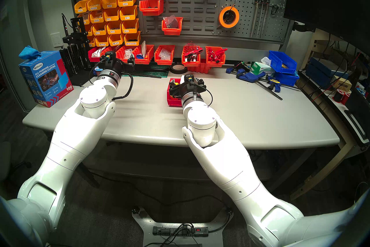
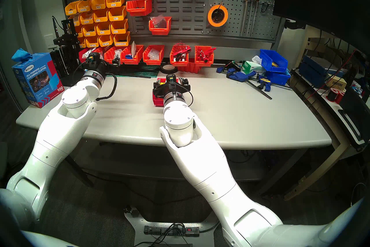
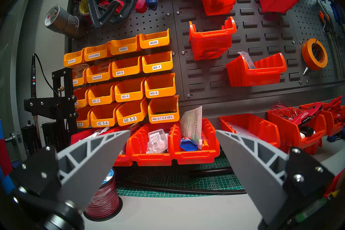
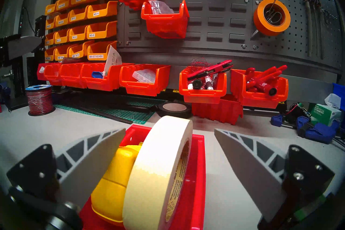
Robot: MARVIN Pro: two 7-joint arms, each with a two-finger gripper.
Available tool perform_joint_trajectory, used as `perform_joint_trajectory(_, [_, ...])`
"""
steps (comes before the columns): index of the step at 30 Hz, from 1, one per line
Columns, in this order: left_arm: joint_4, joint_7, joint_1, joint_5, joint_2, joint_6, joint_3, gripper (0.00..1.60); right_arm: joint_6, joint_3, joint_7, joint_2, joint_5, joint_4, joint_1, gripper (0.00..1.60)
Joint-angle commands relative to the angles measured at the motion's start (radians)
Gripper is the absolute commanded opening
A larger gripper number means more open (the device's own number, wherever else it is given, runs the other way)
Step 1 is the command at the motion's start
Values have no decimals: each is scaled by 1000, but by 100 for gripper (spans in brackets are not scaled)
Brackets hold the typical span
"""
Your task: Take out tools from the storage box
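Note:
The storage box [image 1: 173, 100] [image 4: 198, 158] is a small bright red open bin at mid-table. Inside it a cream masking-tape roll [image 4: 158, 168] stands on edge, with a yellow tape measure [image 4: 113, 177] against its left side. My right gripper [image 4: 169, 129] [image 1: 187, 82] hangs open just over the bin. Its fingers [image 4: 97, 155] straddle both tools without touching them. My left gripper [image 3: 172, 130] [image 1: 130, 61] is open and empty at the back left, facing the row of orange-red bins.
Orange-red parts bins [image 1: 164, 56] line the back edge, and a black tape roll [image 4: 174, 109] lies just beyond the storage box. A wire spool [image 3: 104, 197] and green cutting mat [image 3: 177, 177] sit under my left gripper. Blue clamps [image 1: 250, 76] lie at the right, a cleaning-cloth box [image 1: 46, 78] at the left.

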Motion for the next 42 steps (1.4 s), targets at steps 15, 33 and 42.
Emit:
perform_joint_trajectory(15, [-7, -1, -14, 1, 2, 0, -5, 160, -25, -12, -28, -31, -20, 79, 48, 160])
perform_joint_trajectory(33, [-7, -1, -14, 1, 2, 0, -5, 160, -39, -11, -66, -58, -34, 143, 92, 125])
perform_joint_trajectory(42, [-7, -1, -14, 1, 2, 0, -6, 160, -42, -7, -74, -64, -38, 164, 106, 110])
